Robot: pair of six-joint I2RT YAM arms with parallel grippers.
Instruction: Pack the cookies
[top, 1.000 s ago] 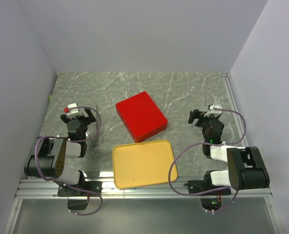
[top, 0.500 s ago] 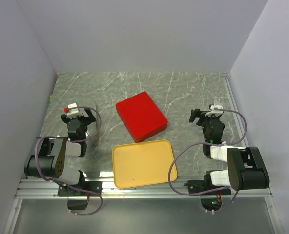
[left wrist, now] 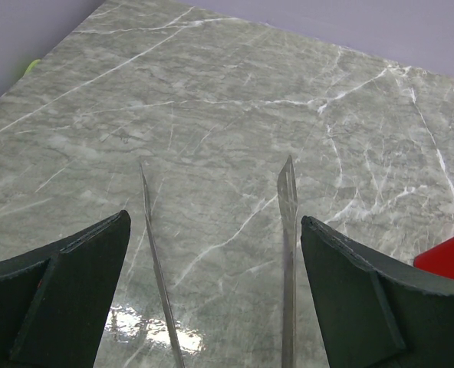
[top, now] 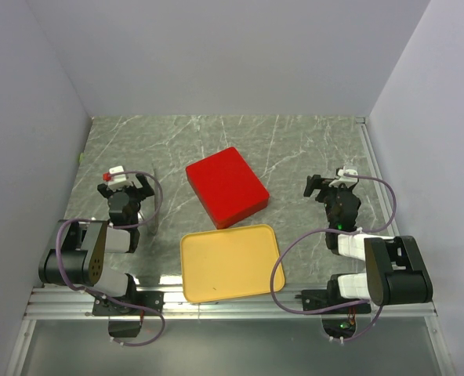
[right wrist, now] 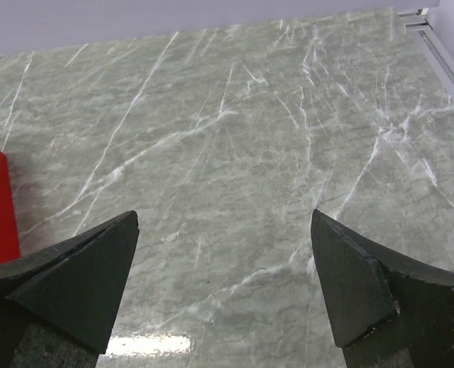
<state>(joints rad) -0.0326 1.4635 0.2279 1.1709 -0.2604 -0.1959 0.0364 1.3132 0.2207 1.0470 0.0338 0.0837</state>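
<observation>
Grey-green marble with white veins covers the table (top: 295, 149), and pale walls close it in on three sides. Near the middle lies a flat red box (top: 226, 186), turned at a slant. Just nearer than it sits a yellow tray (top: 230, 262) with a raised rim, between the two arm bases. Its far edge comes right up to the box's near corner, and I cannot tell whether they touch. The cookies do not show in any view, so I cannot tell where they are.

The left gripper (top: 127, 185) hangs low over the marble to the left of the red box, apart from it and pointing toward the far wall. Its jaws are spread wide, with two long, thin strips on the tabletop seen between them. The right gripper (top: 330, 185) is placed likewise on the right side, about level with the box and apart from it. Its jaws are also wide apart and hold nothing. From the left wrist a red corner of the box peeks in at the right edge. From the right wrist its side shows at the left edge.
</observation>
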